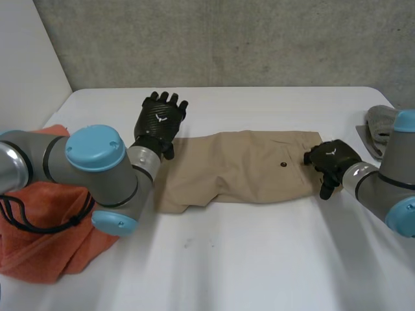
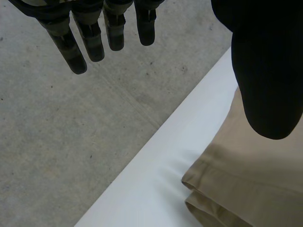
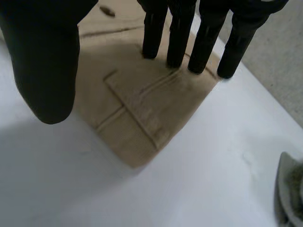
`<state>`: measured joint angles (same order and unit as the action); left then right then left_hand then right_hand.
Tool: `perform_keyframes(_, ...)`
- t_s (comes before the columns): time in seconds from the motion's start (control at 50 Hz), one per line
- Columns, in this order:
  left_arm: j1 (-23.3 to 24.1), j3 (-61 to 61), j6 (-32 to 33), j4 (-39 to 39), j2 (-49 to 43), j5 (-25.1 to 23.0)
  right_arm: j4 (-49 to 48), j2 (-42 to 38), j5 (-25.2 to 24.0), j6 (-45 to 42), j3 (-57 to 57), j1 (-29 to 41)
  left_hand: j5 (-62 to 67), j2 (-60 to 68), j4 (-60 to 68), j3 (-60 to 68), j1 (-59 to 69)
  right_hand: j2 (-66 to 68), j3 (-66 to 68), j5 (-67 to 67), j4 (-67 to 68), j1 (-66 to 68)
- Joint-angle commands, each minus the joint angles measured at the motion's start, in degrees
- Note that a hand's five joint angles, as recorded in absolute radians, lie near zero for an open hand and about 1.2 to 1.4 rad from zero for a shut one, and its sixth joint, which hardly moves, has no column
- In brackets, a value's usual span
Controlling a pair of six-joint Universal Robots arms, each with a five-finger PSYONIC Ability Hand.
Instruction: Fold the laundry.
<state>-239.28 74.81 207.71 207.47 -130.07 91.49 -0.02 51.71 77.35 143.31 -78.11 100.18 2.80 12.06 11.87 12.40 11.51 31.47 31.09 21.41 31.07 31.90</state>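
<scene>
You get bright, even, diffuse light over white surface [image 1: 259,259]. Faint soft streaks of shade cross its foreground. Tan shorts [image 1: 240,168] cast thin pale shadow along hem. Left hand [image 2: 265,71] reads near-silhouette; fingers [image 2: 71,52] catch dull sheen.

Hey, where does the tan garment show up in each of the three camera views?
Head view: the tan garment lies mid-table, between the left hand and the right hand.
Left wrist view: its folded hem corner sits beside the thumb.
Right wrist view: its waistband corner lies under the fingertips.
Shared landmark: the white table beneath it.
</scene>
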Motion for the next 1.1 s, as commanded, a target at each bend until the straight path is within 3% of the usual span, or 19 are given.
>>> perform_keyframes(0.02, 0.13, 0.43, -0.12, -0.31, 0.08, 0.18, -2.08, -1.88, 2.27, -0.93, 0.78, -2.6, -2.8, -2.06, -1.87, -2.4, -1.51, 48.53, 48.91, 48.59, 48.92, 48.1)
perform_keyframes(0.14, 0.13, 1.74, -0.12, -0.58, 3.33, 0.35, -7.79, 3.48, 7.64, -4.09, -1.77, -6.66, -2.8, -2.06, -1.87, -2.4, -1.51, 48.53, 48.91, 48.59, 48.93, 48.1)
perform_keyframes(0.28, 0.13, 5.78, -1.96, -0.58, 8.52, 0.09, -8.85, 8.41, 8.43, -20.25, -3.62, -6.75, -2.8, -2.06, -1.87, -2.4, -1.51, 48.53, 48.91, 48.59, 48.93, 48.1)
perform_keyframes(0.38, 0.04, 7.63, -3.54, -0.58, 10.1, 0.09, -12.97, 8.67, 6.59, -25.71, -2.48, 0.26, -2.8, -2.06, -1.87, -2.4, -1.51, 48.53, 48.91, 48.59, 48.93, 48.1)
perform_keyframes(0.46, -0.13, 8.42, -3.98, -0.67, 10.45, 0.27, -19.65, 8.41, 0.36, -25.72, -3.18, 10.37, -2.8, -2.06, -1.87, -2.4, -1.51, 48.53, 48.91, 48.59, 48.93, 48.1)
perform_keyframes(0.48, -0.22, 8.69, -3.98, -0.67, 10.45, 0.27, -22.01, 7.63, -3.74, -25.8, -3.97, 14.04, -2.8, -2.06, -1.87, -2.4, -1.51, 48.53, 48.91, 48.59, 48.93, 48.1)
perform_keyframes(0.58, -0.31, 10.35, -4.07, -0.67, 11.68, 0.27, -25.99, 4.2, -16.86, -27.64, -8.98, 20.31, -2.8, -2.06, -1.87, -2.4, -1.51, 48.53, 48.91, 48.59, 48.93, 48.1)
perform_keyframes(0.64, -0.22, 10.62, -4.07, -0.66, 11.77, 0.27, -25.82, 1.48, -21.69, -31.58, -10.3, 22.25, -2.8, -2.06, -1.87, -2.4, -1.51, 48.53, 48.91, 48.59, 48.93, 48.1)
perform_keyframes(0.68, -0.22, 10.62, -4.34, -0.58, 11.86, 0.27, -25.73, 0.59, -22.07, -33.7, -10.48, 22.34, -2.8, -2.06, -1.87, -2.4, -1.51, 48.53, 48.91, 48.59, 48.93, 48.1)
perform_keyframes(0.7, -0.31, 10.54, -4.42, -0.49, 11.86, 0.18, -25.55, 0.5, -21.98, -34.58, -10.48, 22.17, -2.8, -2.06, -1.87, -2.4, -1.51, 42.93, 43.3, 42.99, 43.32, 42.49)
perform_keyframes(0.72, -0.31, 10.53, -4.42, -0.49, 11.86, 0.18, -25.29, 1.02, -21.8, -35.46, -11.0, 22.25, -2.8, -2.06, -1.87, -2.4, -1.51, 10.9, 11.28, 10.96, 11.29, 10.46)
perform_keyframes(0.76, -0.22, 10.01, -4.42, -0.49, 11.86, 0.09, -25.02, 1.73, -21.89, -34.95, -11.44, 22.43, -2.8, -2.06, -1.87, -2.4, -1.51, -14.71, -14.33, -14.65, -14.32, -15.14)
perform_keyframes(0.78, -0.22, 9.83, -4.51, -0.4, 11.77, 0.09, -24.94, 2.43, -21.98, -34.16, -11.88, 22.34, -2.8, -2.06, -1.87, -2.4, -1.51, -21.32, -20.94, -21.26, -20.92, -21.75)
perform_keyframes(0.86, 0.13, 7.9, -4.51, 0.04, 11.77, 0.09, -25.11, 10.23, -22.5, -21.27, -13.9, 18.66, -2.8, -2.06, -1.87, -2.4, -1.51, -21.47, -21.09, -21.41, -21.07, -21.9)
perform_keyframes(0.92, 1.0, 4.66, -6.43, 0.04, 11.42, 0.09, -25.73, 17.26, -20.84, 1.96, -14.26, 14.36, -2.8, -2.06, -1.87, -2.4, -1.51, -21.47, -21.09, -21.41, -21.07, -21.9)
perform_keyframes(0.98, 2.15, 2.37, -9.07, -0.4, 11.07, 0.09, -24.94, 18.95, -17.6, 17.54, -12.95, 11.46, -2.76, -2.02, -1.82, -2.35, -1.47, -21.47, -21.09, -21.41, -21.07, -21.9)
perform_keyframes(1.04, 3.47, -1.23, -12.15, -1.01, 10.11, -0.17, -22.14, 19.66, -12.6, 24.62, -10.41, 7.6, -2.59, -1.85, -1.65, -2.18, -1.3, -21.47, -21.09, -21.41, -21.07, -21.9)
perform_keyframes(1.1, 5.92, -5.62, -13.04, -3.47, 7.04, -0.26, -16.17, 19.22, -10.56, 25.17, -7.5, 5.82, -2.59, -1.85, -1.65, -2.18, -1.3, -21.47, -21.09, -21.41, -21.07, -21.9)
